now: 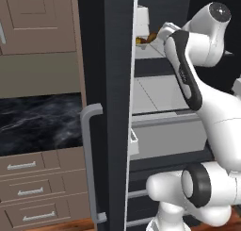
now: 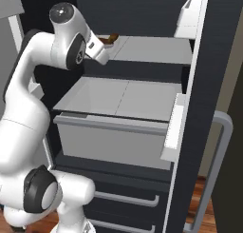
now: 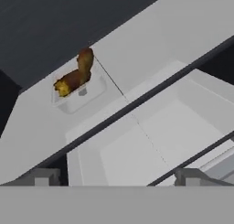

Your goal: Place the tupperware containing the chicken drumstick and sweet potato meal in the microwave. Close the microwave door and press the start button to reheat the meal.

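Tupperware (image 3: 77, 91) sits on a pale fridge shelf (image 3: 151, 45), brown chicken drumstick (image 3: 81, 70) inside with a yellow-orange piece at its low end. In hand view it lies at about 10 o'clock from the gripper (image 3: 116, 176), well apart, nothing touching. Jaws spread wide, released, holding nothing. Below the shelf, a grey drawer (image 2: 114, 132). Fridge door (image 1: 106, 107) stands open at 9 o'clock in left base view.

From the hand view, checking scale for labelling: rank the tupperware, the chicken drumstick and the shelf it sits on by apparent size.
1. shelf
2. tupperware
3. chicken drumstick
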Tool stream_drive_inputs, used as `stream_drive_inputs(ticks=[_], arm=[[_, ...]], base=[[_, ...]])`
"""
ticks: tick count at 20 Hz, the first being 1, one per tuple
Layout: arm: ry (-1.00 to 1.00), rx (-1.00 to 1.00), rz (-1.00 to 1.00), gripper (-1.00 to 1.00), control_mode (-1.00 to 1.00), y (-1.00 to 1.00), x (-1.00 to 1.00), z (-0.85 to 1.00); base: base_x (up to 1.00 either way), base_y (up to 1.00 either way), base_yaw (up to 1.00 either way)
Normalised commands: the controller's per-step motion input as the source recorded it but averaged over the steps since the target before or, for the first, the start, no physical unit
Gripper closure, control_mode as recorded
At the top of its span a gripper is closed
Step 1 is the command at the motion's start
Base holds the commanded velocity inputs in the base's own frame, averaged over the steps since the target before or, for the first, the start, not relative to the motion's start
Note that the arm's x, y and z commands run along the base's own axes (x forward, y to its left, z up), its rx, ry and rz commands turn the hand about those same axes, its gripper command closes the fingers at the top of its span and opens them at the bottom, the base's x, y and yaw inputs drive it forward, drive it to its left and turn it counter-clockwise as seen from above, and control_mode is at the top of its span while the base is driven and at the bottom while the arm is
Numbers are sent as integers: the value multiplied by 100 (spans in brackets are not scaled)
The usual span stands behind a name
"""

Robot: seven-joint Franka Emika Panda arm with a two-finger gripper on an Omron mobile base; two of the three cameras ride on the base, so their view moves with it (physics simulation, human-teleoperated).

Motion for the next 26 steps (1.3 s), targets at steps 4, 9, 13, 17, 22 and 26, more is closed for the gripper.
stream_drive_inputs(ticks=[4, 9, 13, 17, 22, 26], arm=[[0, 3, 0, -100, -100, 0, 42, -1], [0, 0, 0, -100, -100, 0, 54, -19], [0, 0, 0, -100, -100, 0, 62, -26], [2, 0, 0, -100, -100, 0, 62, -14], [6, 0, 0, -100, -100, 0, 53, 0], [10, 0, 0, -100, -100, 0, 48, 0]], base=[[0, 0, 0], [0, 0, 0], [0, 0, 0], [0, 0, 0], [0, 0, 0], [0, 0, 0]])
